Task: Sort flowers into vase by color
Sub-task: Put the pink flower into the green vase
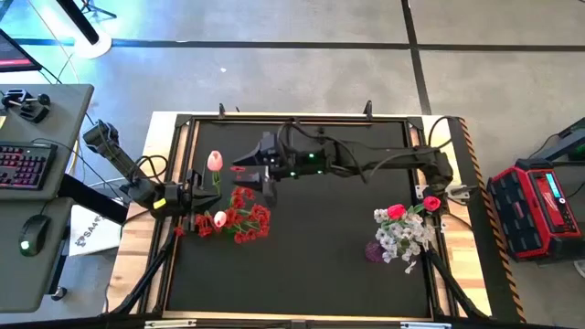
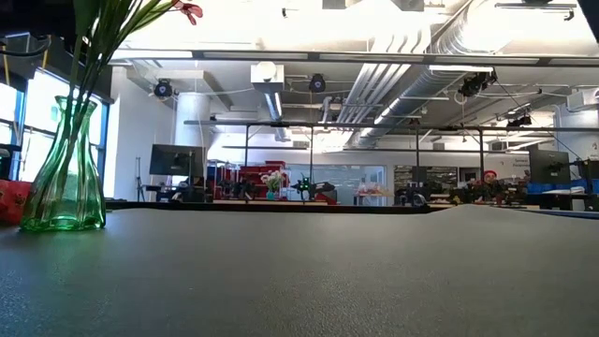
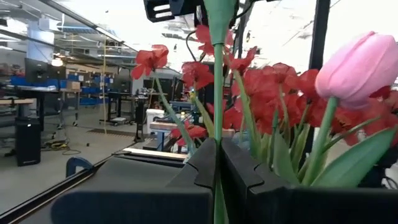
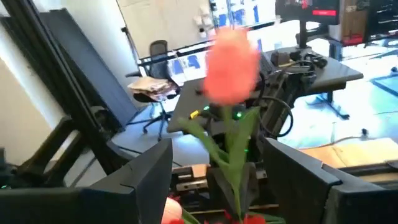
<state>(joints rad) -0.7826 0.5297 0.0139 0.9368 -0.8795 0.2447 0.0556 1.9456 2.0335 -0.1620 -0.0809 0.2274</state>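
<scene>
My left gripper [image 1: 203, 183] is at the table's left side, shut on the green stem of a pale pink tulip [image 1: 215, 161]. The bud stands above the fingers. My right gripper [image 1: 241, 174] reaches across from the right and is open. In the right wrist view its fingers stand on either side of the tulip [image 4: 233, 62] without touching it. Beside them a green vase [image 2: 64, 168] holds red blossom sprigs [image 1: 245, 219] and another pink tulip bud [image 3: 364, 59]. My left gripper pinches the tulip's stem [image 3: 217, 134] between its two shut fingers, well below the bud. The fingers come about level from the table's left side and lie across the stem. The stem stands upright, lifted clear of the table.
At the table's right a vase [image 1: 375, 249] holds white blossoms [image 1: 404, 236], red-pink rosebuds [image 1: 396, 211] and a purple bloom. The dark mat's middle and near part lie bare. A raised frame [image 1: 302, 117] rims the table. A desk with a keyboard [image 1: 23, 164] stands to the left.
</scene>
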